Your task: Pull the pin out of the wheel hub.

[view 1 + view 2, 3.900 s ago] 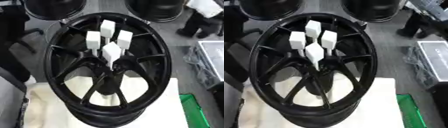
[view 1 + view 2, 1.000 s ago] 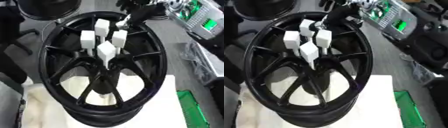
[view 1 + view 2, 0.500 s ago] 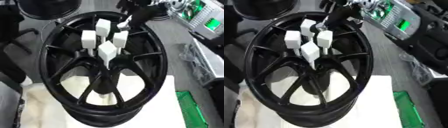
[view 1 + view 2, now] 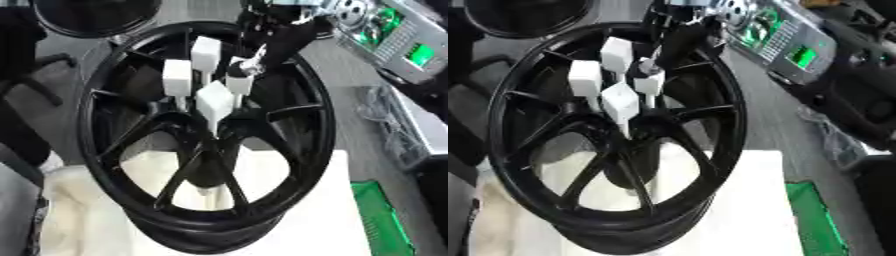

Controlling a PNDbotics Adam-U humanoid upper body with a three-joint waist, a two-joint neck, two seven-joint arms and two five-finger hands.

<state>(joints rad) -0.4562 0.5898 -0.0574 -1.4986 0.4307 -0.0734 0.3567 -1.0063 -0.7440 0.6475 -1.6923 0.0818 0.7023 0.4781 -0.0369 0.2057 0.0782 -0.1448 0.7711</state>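
Observation:
A black spoked wheel hub (image 4: 317, 131) stands tilted on a white-covered table. Several white pins with block heads stick out of its centre: one at the top (image 4: 206, 50), one at the left (image 4: 177, 77), one in front (image 4: 214, 100) and one at the right (image 4: 238, 84). My right hand (image 4: 278, 42), black, comes down from the upper right across the rim. Its fingertips pinch the top corner of the right pin. The shaft of that pin shows beside the front pin's head. My left hand shows in neither view.
The white padded table top (image 4: 306, 210) carries the hub. A green crate (image 4: 385, 215) sits at the lower right. My right forearm with green lit screens (image 4: 398, 35) reaches in at the upper right, above a tangle of cables (image 4: 389, 125). Another dark wheel (image 4: 87, 15) is at the top left.
About four seconds ago no hand was at the hub; the right hand has since come in from the upper right to the right pin. The camera has tilted. The pins look unmoved.

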